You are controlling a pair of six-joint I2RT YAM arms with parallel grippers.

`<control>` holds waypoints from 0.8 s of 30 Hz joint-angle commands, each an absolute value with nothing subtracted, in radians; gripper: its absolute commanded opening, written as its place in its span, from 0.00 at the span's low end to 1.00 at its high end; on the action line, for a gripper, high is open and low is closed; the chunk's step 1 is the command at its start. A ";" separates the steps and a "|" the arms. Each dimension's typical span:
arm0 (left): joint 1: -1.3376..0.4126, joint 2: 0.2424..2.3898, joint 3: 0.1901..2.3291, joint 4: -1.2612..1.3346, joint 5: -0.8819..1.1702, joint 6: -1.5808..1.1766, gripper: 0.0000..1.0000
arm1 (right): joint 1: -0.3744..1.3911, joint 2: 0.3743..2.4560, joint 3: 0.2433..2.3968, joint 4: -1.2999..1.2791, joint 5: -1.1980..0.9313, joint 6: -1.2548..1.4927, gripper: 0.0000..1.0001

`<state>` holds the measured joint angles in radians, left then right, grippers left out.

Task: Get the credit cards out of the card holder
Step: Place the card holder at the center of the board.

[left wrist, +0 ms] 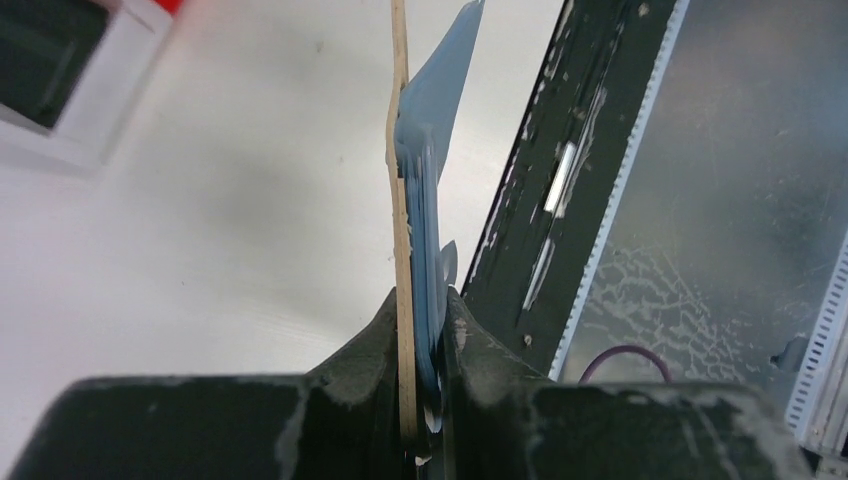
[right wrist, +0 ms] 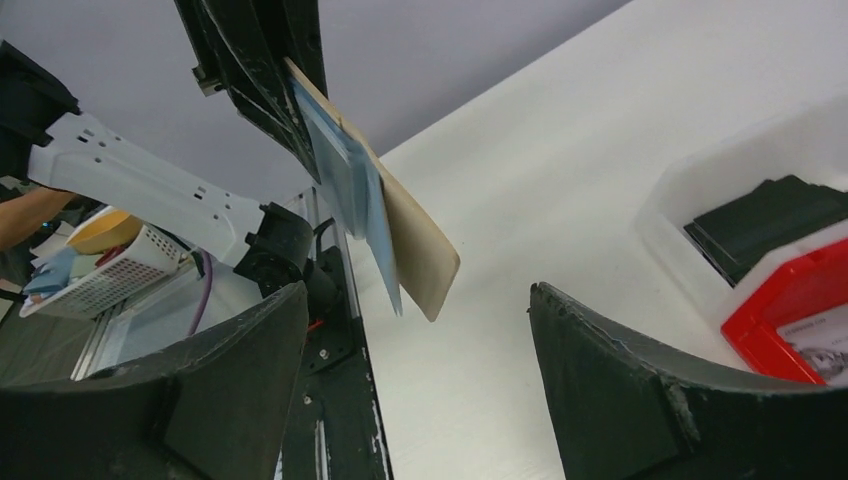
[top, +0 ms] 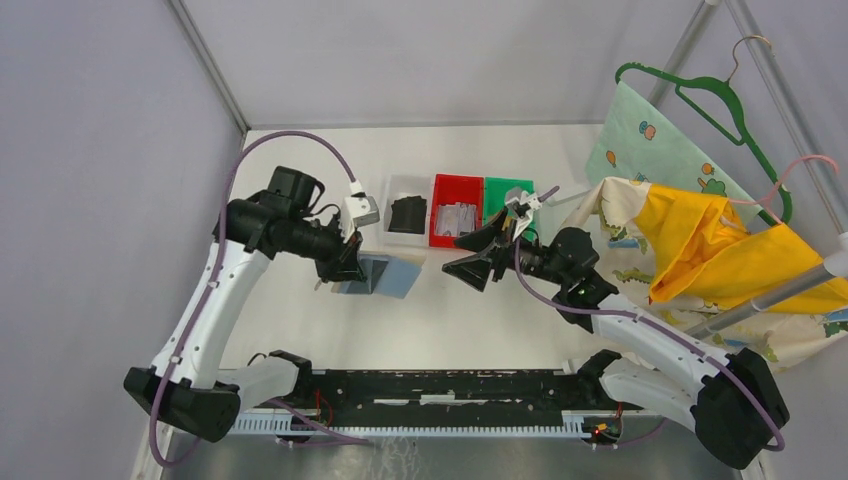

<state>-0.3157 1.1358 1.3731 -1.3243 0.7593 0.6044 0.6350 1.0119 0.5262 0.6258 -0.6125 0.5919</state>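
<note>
left of centre in the top view, the left gripper (top: 350,268) clamps the card holder (top: 380,276), tan outside, blue-grey inside, held on edge. the right gripper (top: 472,256) gapes apart nearby. pale plastic packets (top: 455,217) lie in the red bin (top: 436,210).

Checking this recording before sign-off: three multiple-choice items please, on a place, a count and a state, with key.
1. Which plastic bin holds the black lump? A white B red C green
2. How many plastic bins stand in the row? A two B three C four
3. The flat tan card holder with blue-grey inner panel is: A lying loose B clamped in the left gripper C in a bin
Key: A, it lies in the white bin; B, the red bin and green bin stand beside that one; B, the left wrist view shows jaws shut on it; the right gripper stands open.
</note>
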 commanded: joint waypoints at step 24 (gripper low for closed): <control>-0.407 1.501 1.075 -0.645 0.226 0.483 0.70 | 0.646 0.888 0.548 0.027 -0.022 0.264 0.98</control>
